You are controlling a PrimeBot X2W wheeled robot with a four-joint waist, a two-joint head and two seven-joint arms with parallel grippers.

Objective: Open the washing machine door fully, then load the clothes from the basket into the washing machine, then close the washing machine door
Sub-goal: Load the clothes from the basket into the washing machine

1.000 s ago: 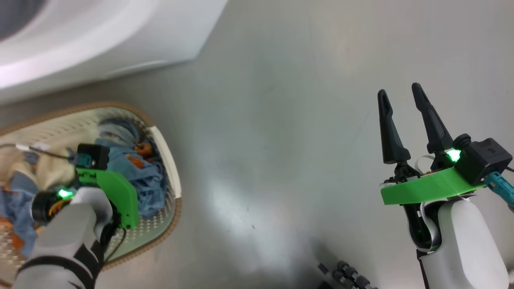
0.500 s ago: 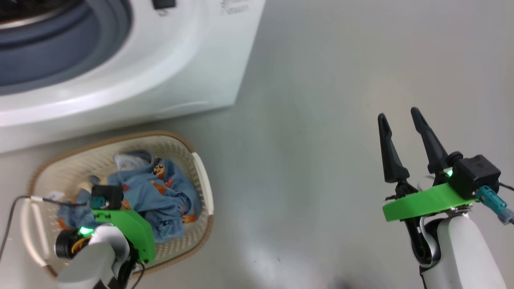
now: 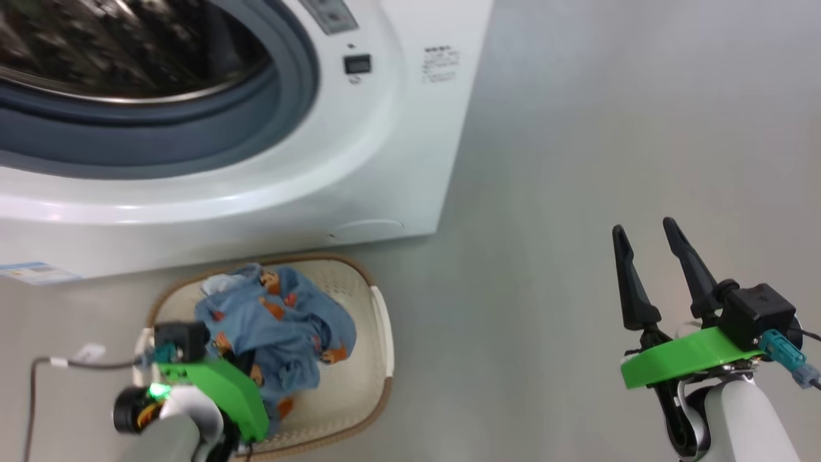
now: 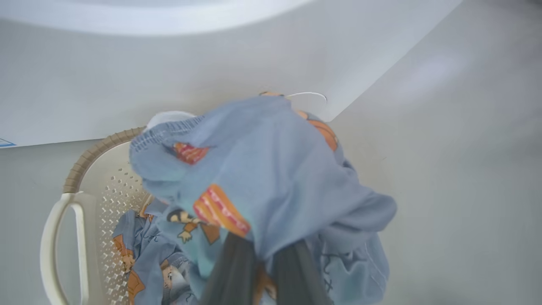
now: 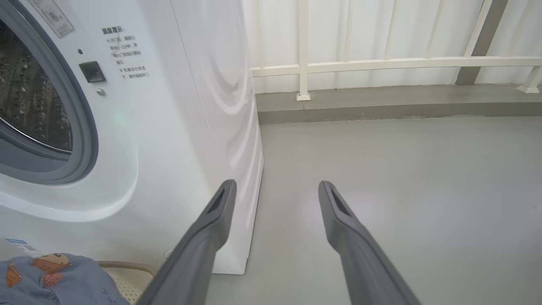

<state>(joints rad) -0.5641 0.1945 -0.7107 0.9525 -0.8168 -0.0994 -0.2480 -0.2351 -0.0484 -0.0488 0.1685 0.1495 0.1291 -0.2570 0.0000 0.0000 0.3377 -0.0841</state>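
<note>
Fingers (image 4: 230, 275) of the left gripper (image 4: 262, 258) pinch the clothes (image 4: 262, 169) above the basket (image 4: 84, 161), tips hidden under cloth; the right gripper (image 3: 644, 226) stands spread, empty.

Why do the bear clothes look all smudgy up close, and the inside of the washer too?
Left wrist view: the clothes sit very near the lens, so they look soft and smeared. Head view: the drum is streaked with blur, and the washing machine front has a pale sheen. Right wrist view: crisp and evenly lit.
</note>
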